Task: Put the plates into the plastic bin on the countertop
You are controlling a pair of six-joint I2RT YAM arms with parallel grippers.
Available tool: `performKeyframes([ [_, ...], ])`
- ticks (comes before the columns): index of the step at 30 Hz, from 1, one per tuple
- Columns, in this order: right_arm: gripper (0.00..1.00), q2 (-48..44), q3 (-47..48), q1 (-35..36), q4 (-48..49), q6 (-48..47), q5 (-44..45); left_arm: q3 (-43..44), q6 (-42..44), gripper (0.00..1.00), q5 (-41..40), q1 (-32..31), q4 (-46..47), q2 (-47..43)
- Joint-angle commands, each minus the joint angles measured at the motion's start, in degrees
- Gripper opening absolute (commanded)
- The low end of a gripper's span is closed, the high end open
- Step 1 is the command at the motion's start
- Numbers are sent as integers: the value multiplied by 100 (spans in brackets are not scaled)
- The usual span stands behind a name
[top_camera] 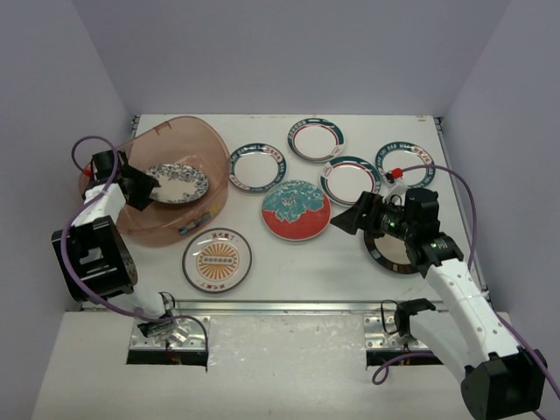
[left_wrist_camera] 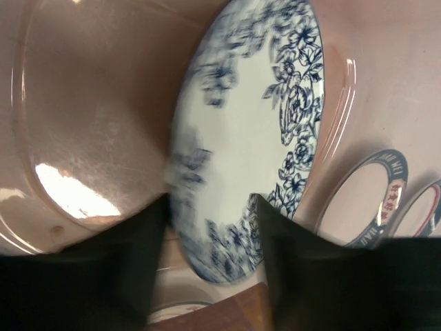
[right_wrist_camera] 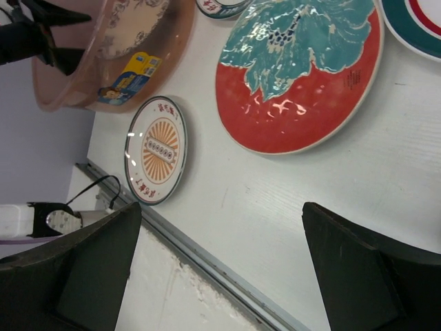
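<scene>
The blue-white patterned plate (top_camera: 179, 182) is inside the pinkish plastic bin (top_camera: 140, 229) at the far left. My left gripper (top_camera: 144, 185) reaches into the bin at the plate's left edge. In the left wrist view the plate (left_wrist_camera: 255, 131) is tilted, and its near rim sits between the spread fingers (left_wrist_camera: 317, 276) without being pinched. My right gripper (top_camera: 350, 214) is open and empty above the countertop (top_camera: 306, 262), beside the red-teal floral plate (top_camera: 296, 210). The dark-rimmed plate (top_camera: 392, 252) lies partly under the right arm. The orange-centred plate (top_camera: 217, 259) lies in front of the bin.
Small white plates with teal-red rims lie at the back: (top_camera: 257, 167), (top_camera: 316, 139), (top_camera: 350, 180) and others. A metal rail (top_camera: 280, 306) runs along the counter's front edge. The right wrist view shows the floral plate (right_wrist_camera: 296, 76), orange-centred plate (right_wrist_camera: 156, 149) and bin label (right_wrist_camera: 131, 72).
</scene>
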Motion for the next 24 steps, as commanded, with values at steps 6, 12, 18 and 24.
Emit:
performKeyframes([
  [6,99,957,50,-15,-49,551,1421,668,26,100,-734,-409,-289,-536],
  [12,99,1634,-232,-2,1117,1048,1301,1119,274,100,-951,-413,-916,-1119],
  [18,94,3032,72,71,1933,962,1021,515,899,100,140,-522,-304,-2806],
  [24,85,4422,172,204,2924,994,749,-451,1337,100,317,-697,-225,-3912],
])
